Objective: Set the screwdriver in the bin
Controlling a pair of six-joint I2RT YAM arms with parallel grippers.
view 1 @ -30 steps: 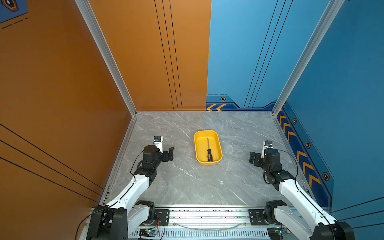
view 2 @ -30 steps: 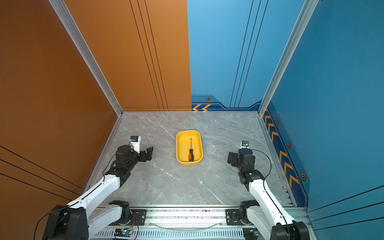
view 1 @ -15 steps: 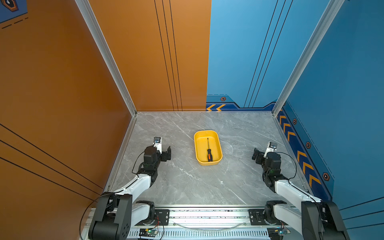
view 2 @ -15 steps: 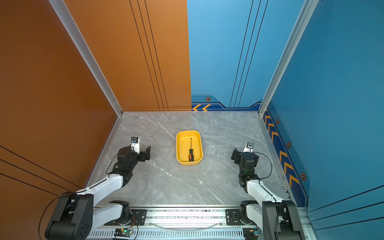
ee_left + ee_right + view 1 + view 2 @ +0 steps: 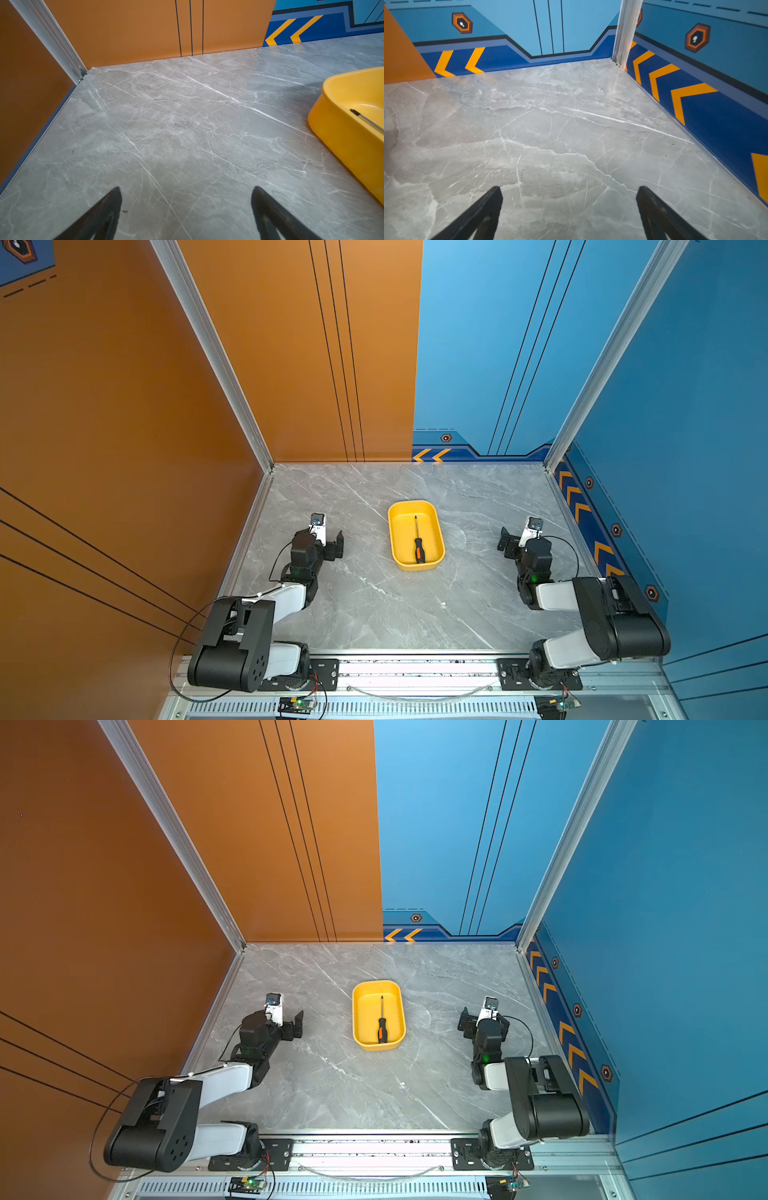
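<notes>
**Item** — small screwdriver, thin dark metal shaft, black-and-orange handle.

**Location:** lying flat on the floor of a shallow rectangular yellow plastic bin with rounded corners, mid-way across the grey marble-patterned desk.

**Long axis:** along the bin's length, tip toward the back wall, handle at the near end. Handle close to the near wall of the bin; touching or not, impossible to tell.

**Left tool**: jaws apart, nothing between them, to the left of the bin and well apart from it.

**Right tool**: jaws apart, empty, to the right of the bin and well apart from it.

**Relation:** bin between the two tools, about midway. Neither arm clearly nearer in both top views.

**Judgement:** task apparently complete. No grasp called for next, only keeping both tools clear of the bin.

**Hidden or unclear** — left wrist view: one rounded end of the bin and a short stretch of the screwdriver shaft only, handle cut off by the frame edge. Right wrist view: bare desk, neither bin nor screwdriver in frame. Tip type too small to read.
</notes>
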